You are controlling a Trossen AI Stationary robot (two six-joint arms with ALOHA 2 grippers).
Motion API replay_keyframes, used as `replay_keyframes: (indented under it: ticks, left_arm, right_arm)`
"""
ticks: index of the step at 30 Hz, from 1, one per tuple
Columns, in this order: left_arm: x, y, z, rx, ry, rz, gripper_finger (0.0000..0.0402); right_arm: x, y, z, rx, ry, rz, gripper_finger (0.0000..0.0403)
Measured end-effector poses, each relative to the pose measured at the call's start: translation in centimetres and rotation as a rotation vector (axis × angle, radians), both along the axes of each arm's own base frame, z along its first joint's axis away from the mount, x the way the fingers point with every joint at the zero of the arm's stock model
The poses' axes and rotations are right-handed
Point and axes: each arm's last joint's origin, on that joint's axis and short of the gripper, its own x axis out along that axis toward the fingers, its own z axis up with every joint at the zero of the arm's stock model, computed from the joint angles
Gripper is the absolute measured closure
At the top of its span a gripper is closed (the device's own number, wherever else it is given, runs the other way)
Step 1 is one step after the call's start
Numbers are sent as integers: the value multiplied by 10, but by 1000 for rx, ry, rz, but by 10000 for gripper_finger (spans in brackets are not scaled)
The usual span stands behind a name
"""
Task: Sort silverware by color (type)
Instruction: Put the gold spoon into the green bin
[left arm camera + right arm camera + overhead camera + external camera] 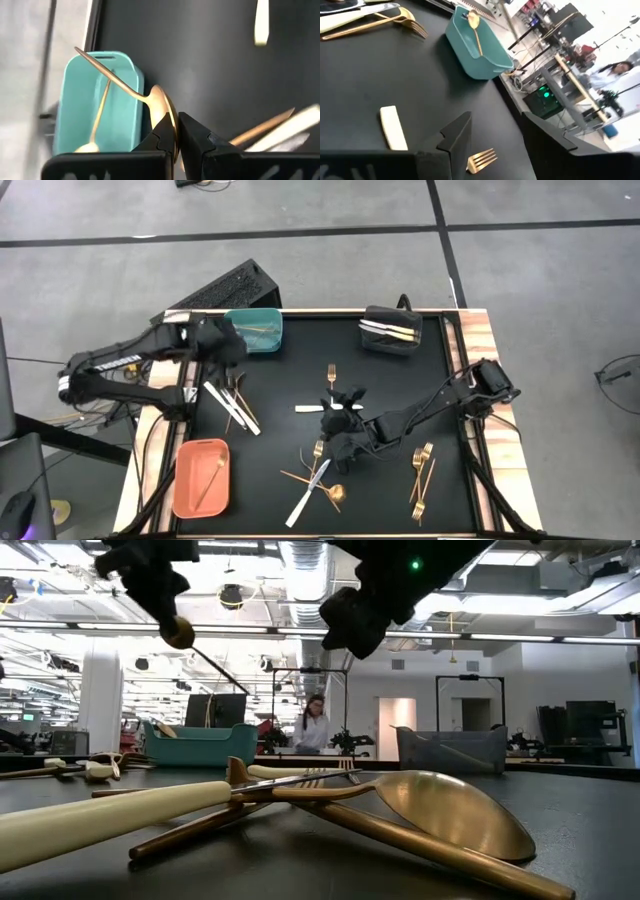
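Observation:
My left gripper [176, 125] hovers at the table's far left, beside the teal bin [255, 328], shut on a gold spoon [150, 97]. The spoon's handle [100, 67] reaches out over the bin, where another gold spoon [97, 120] lies. My right gripper [495, 130] stands open above the table's middle. A gold fork [481, 160] shows below, between its fingers, and a white-handled piece [393, 127] lies beside it on the black mat. In the low view my left gripper [160, 590] hangs high with the spoon's bowl [178, 632] beneath it. My left gripper pinches the gold spoon by its bowl [162, 107] between the two fingers. It comes slanting down from the table's left side. The spoon is lifted clear, and its handle sticks out ahead of the fingers, over the teal bin's rim.
An orange bin [201, 477] with one gold piece sits at the near left. A black bin [392, 330] with white-handled pieces sits at the far right. Loose silverware lies at the left [235, 402], near centre [315, 480] and right [422, 475]. A person [315, 725] stands in the room behind.

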Motion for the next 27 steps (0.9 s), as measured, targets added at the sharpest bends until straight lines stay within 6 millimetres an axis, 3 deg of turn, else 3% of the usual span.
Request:
replay_keyframes:
  ticks: [4, 11, 18, 27]
  left_arm:
    - [-7, 23, 5, -121, -144, 125, 401]
    - [-19, 74, -3, -363, -310, 540, 401]
    - [-22, 119, -24, -584, -384, 576, 401]
    - [-23, 156, -60, -751, -339, 626, 401]
  right_arm:
    - [-1, -3, -2, 46, -15, -7, 207]
    - [0, -2, -3, 119, -60, -3, 207]
    - [-1, -1, -4, 152, -69, 5, 207]
    - [0, -1, -5, 215, -125, -11, 207]
